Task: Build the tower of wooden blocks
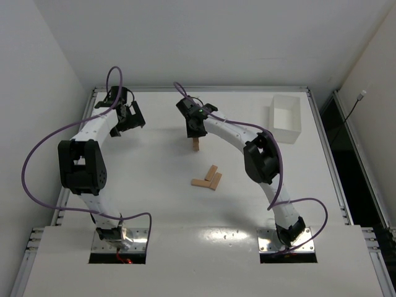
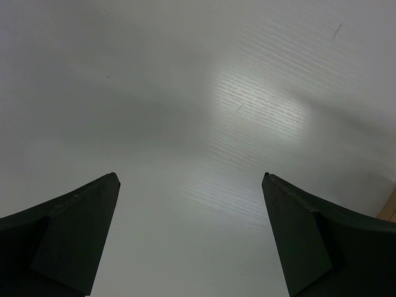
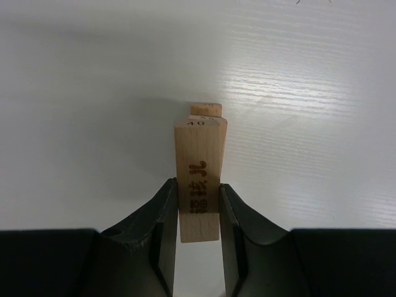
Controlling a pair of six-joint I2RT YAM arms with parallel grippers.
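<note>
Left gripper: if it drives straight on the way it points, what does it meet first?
Most likely the bare white table: nothing shows between the fingers of the open left gripper or beyond them. A tan sliver at the right edge sits off that line. Depth is unclear.

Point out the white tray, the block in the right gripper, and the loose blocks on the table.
white tray (image 1: 286, 136), top view, near wall.
held block (image 3: 199, 162), right wrist view, printed face.
loose blocks (image 1: 211, 173), top view, middle block of three.
</note>
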